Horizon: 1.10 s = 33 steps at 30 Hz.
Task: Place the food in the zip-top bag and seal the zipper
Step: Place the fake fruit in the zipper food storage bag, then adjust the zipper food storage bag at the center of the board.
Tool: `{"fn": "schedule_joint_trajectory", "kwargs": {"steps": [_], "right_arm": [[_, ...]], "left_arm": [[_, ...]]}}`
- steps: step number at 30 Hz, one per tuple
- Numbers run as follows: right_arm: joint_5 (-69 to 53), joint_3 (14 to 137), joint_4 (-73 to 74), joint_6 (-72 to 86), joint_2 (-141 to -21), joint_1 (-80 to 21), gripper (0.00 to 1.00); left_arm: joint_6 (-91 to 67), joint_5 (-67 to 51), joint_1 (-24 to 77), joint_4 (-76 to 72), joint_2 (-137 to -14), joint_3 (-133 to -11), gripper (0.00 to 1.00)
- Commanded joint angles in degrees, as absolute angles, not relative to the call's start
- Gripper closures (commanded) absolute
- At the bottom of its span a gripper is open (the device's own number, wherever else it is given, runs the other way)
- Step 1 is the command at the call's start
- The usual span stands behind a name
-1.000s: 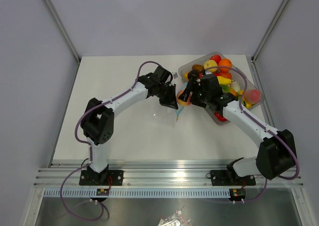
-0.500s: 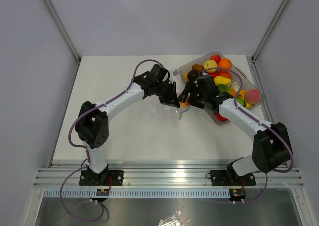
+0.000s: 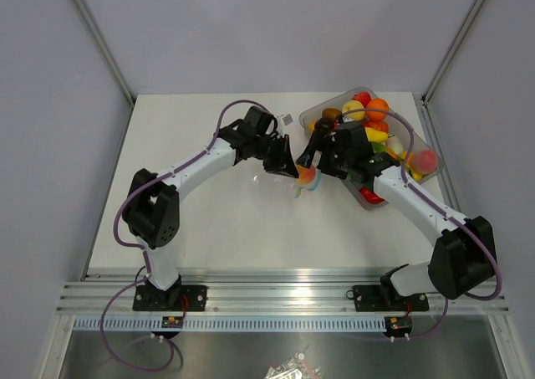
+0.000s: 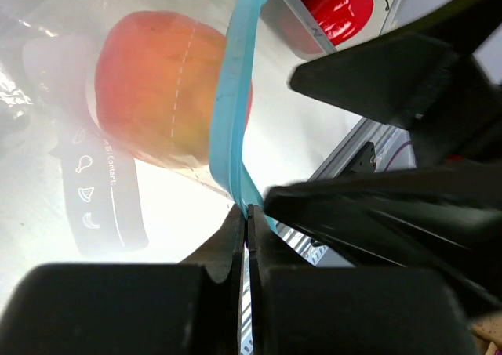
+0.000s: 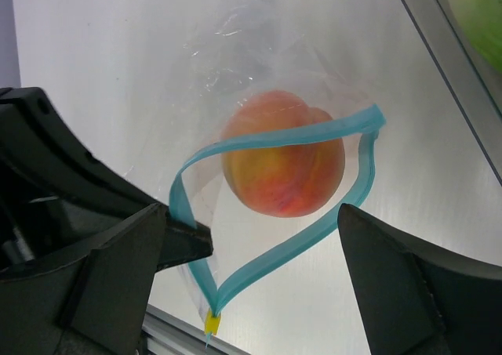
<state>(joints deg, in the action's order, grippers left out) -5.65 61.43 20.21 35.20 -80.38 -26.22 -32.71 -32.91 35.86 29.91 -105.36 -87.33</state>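
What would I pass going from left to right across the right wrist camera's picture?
The left tool, shut on the zipper → the peach inside the zip-top bag → the tray rim. The right tool's own fingers overlap these, so they are left out.

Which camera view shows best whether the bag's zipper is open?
The right wrist view: the zipper forms a wide open loop, and the peach is visible through it. The left wrist view shows the strip only edge-on. The top view shows it tiny and unclear.
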Motion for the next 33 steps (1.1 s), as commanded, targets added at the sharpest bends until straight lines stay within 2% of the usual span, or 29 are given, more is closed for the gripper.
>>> {"fn": "schedule_joint_trajectory", "kwargs": {"steps": [1, 4, 6, 7, 9, 15, 18, 30, 33], "right_arm": [[-6.15, 64.42, 21.09, 34.28, -77.87, -26.81, 0.02], [-3.7, 63.37, 21.71, 34.8, -76.04, -26.81, 0.05], [0.86, 60.83, 21.45, 36.64, -72.53, -26.72, 0.13], [2.18, 59.86, 21.1, 37.17, -71.55, -26.46, 0.24], [2.29, 57.67, 20.83, 37.88, -70.93, -25.93, 0.29], [0.7, 53.88, 18.73, 43.23, -73.65, -25.23, 0.35], [0.44, 51.95, 17.32, 45.26, -73.65, -24.09, 0.4], [-4.31, 49.75, 10.81, 47.64, -78.22, -22.59, 0.42], [-5.1, 50.18, 8.97, 48.34, -80.06, -22.59, 0.46]], "left_arm": [[-33.48, -35.86, 35.33, 25.93, -102.57, -86.66, 1.0], [-33.57, -36.03, 35.16, 25.93, -102.22, -86.4, 1.0], [-33.66, -36.38, 34.72, 25.58, -101.78, -85.96, 1.0], [-33.75, -36.47, 34.54, 25.58, -101.69, -85.78, 1.0], [-34.01, -36.83, 34.28, 25.31, -101.16, -85.52, 1.0], [-34.1, -37.18, 34.01, 25.22, -100.28, -85.43, 1.0], [-34.1, -37.09, 33.75, 25.23, -99.76, -85.26, 1.0], [-35.07, -38.32, 33.49, 24.35, -99.14, -85.25, 1.0], [-35.16, -38.5, 33.49, 24.43, -98.88, -85.17, 1.0]]}}
